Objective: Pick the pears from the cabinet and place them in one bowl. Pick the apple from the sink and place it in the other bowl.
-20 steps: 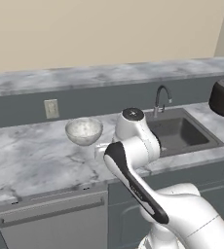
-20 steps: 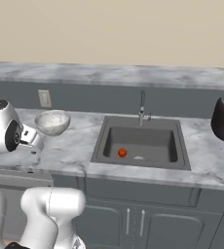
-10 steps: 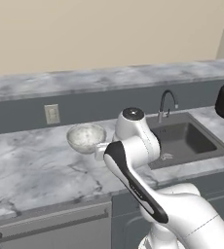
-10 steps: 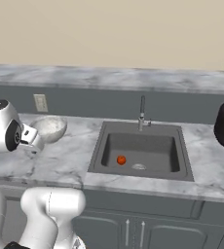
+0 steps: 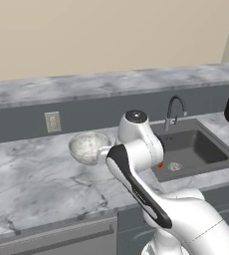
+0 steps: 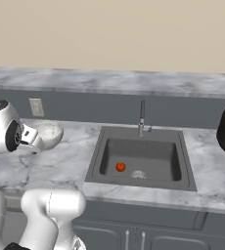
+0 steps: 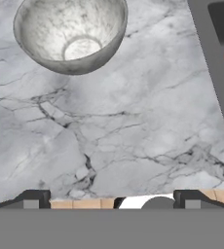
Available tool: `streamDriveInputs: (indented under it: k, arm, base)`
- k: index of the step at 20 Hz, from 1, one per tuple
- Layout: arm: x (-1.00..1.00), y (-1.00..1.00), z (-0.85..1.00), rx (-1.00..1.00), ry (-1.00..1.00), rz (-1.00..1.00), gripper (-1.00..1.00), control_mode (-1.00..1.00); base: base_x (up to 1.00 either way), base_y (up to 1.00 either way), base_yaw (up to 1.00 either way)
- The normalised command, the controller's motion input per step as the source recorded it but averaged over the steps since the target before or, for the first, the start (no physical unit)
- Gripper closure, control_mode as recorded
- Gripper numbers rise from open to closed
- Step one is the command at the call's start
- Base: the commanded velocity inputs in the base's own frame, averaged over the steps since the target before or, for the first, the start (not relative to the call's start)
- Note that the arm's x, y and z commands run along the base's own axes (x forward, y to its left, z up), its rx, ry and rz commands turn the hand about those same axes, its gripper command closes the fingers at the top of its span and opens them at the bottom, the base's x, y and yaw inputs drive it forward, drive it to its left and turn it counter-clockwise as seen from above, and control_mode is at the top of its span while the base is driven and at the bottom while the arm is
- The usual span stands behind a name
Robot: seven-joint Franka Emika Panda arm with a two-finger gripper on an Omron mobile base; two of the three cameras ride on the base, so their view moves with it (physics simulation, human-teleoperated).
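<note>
One small round red-orange apple [image 6: 120, 167] waits in the dark grey sink [image 6: 175, 166] — our jaws, apart and empty over the marble worktop [image 7: 133, 126], must reach there next.

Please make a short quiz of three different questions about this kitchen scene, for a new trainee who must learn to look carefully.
1. True or false: the apple lies inside the sink.
2. Multiple choice: what is in the clear bowl on the counter? A) a pear B) the apple C) nothing
3. Fill in the missing word: the gripper hangs over bare counter with its jaws ____.

Key: 1 true; 2 C; 3 open.
</note>
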Motion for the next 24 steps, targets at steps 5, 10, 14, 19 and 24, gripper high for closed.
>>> streamDriveInputs:
  k: [5,10,14,19,24]
  arm:
    - [0.0,0.0,0.0,0.0,0.0,0.0,-1.0,1.0]
    - [0.0,0.0,0.0,0.0,0.0,0.0,-1.0,1.0]
    - [0.0,0.0,0.0,0.0,0.0,0.0,-1.0,1.0]
    - [0.0,0.0,0.0,0.0,0.0,0.0,-1.0,1.0]
    - [0.0,0.0,0.0,0.0,0.0,0.0,-1.0,1.0]
  base:
    - [0.35,0.14,-0.02]
    - [0.35,0.15,-0.01]
    - [0.25,0.11,-0.01]
    - [0.0,0.0,0.0]
    - [0.0,0.0,0.0]
